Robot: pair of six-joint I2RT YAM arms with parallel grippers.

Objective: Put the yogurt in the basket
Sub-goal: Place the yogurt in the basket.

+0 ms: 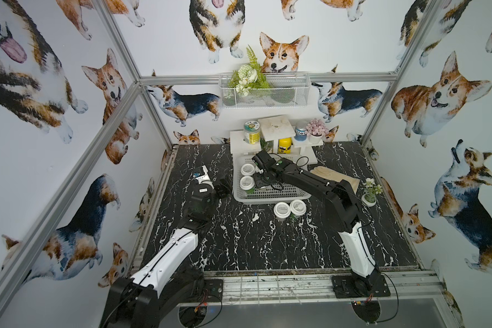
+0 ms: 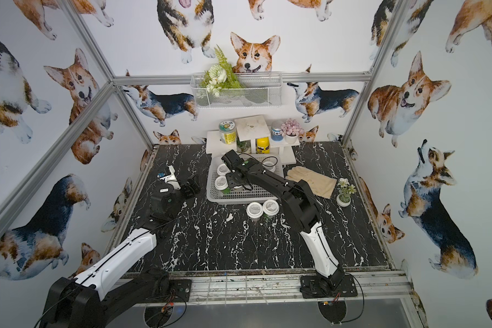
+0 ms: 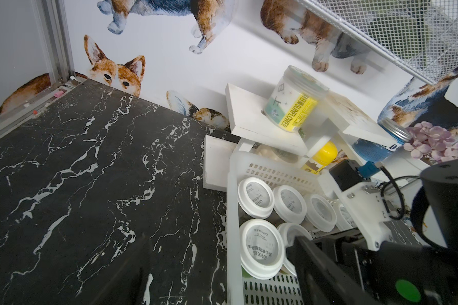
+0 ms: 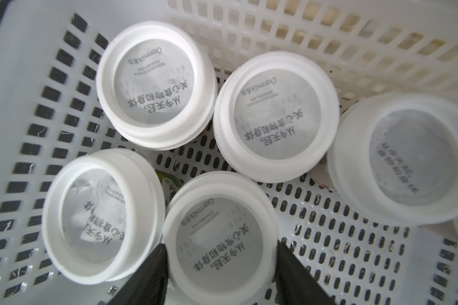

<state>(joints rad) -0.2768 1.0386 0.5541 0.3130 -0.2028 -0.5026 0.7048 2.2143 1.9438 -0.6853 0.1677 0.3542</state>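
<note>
The white slotted basket (image 1: 270,198) (image 2: 239,198) sits at the back middle of the black marble table. Several yogurt cups with white printed lids stand inside it, such as one (image 4: 156,84) near a corner and another (image 4: 275,116) beside it. My right gripper (image 4: 221,245) (image 1: 260,181) reaches down into the basket, shut on a yogurt cup (image 4: 220,232), with one black finger on each side of its lid. Two more yogurt cups (image 1: 282,210) (image 1: 297,207) stand on the table just in front of the basket. My left gripper (image 1: 221,188) (image 2: 191,188) hovers open left of the basket, holding nothing.
A white stepped shelf (image 1: 245,142) behind the basket carries a jar with a yellow-green label (image 3: 291,105), a yellow bottle (image 1: 284,144), a blue can and a pink flower pot. A cream glove (image 1: 335,177) and a small potted plant (image 1: 370,196) lie right of the basket. A wire-mesh basket (image 1: 267,93) hangs on the back wall.
</note>
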